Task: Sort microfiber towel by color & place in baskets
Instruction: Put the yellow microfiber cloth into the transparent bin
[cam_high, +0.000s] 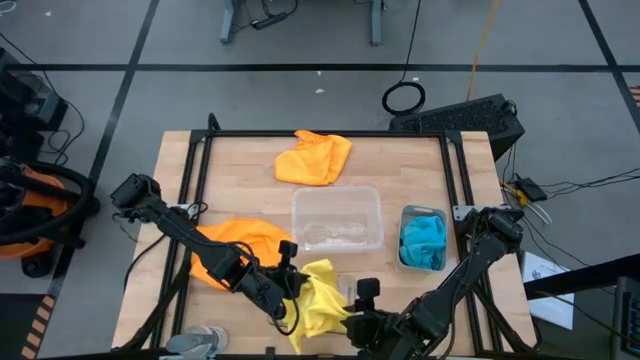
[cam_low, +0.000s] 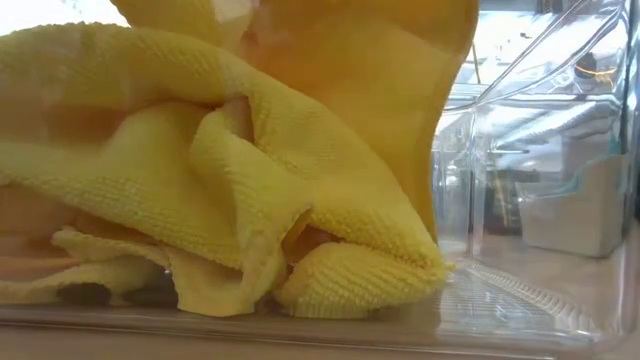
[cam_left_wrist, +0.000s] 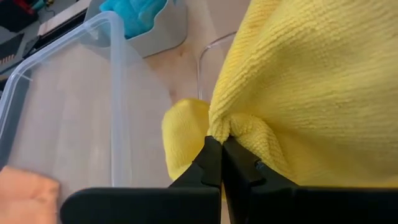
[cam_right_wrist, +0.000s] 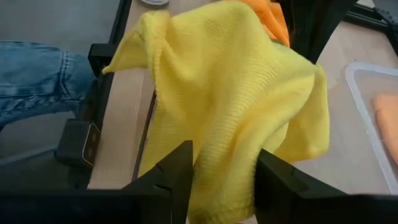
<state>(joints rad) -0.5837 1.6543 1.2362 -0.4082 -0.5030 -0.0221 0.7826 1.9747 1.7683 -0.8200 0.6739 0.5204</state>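
My left gripper (cam_left_wrist: 221, 149) is shut on a yellow microfiber towel (cam_high: 316, 298) near the table's front edge. My right gripper (cam_right_wrist: 221, 177) stands open just right of it. The towel's lower part (cam_right_wrist: 227, 155) hangs between its two fingers. In the low view, yellow cloth (cam_low: 200, 200) lies bunched on the floor of a clear basket (cam_low: 500, 300). An orange towel (cam_high: 236, 246) lies at the left and another (cam_high: 313, 158) at the far edge. A blue towel (cam_high: 424, 240) sits in the greyish basket (cam_high: 405, 262) at the right. A clear basket (cam_high: 337, 218) stands in the middle. My left gripper pinches a bunched fold of the yellow towel (cam_left_wrist: 231, 127) between its two fingertips, coming from the table's left and slanting down. The cloth spreads out and hangs beyond the fingers. My right gripper has the towel's hanging part between its open fingers (cam_right_wrist: 179, 169); whether they touch it, I cannot tell.
A black frame (cam_high: 200, 170) runs around the table top. A person's leg in blue jeans (cam_right_wrist: 37, 68) shows beyond the table's near edge. A grey thing (cam_high: 200, 342) lies at the near left corner. Bare wood (cam_high: 240, 190) shows left of the middle basket.
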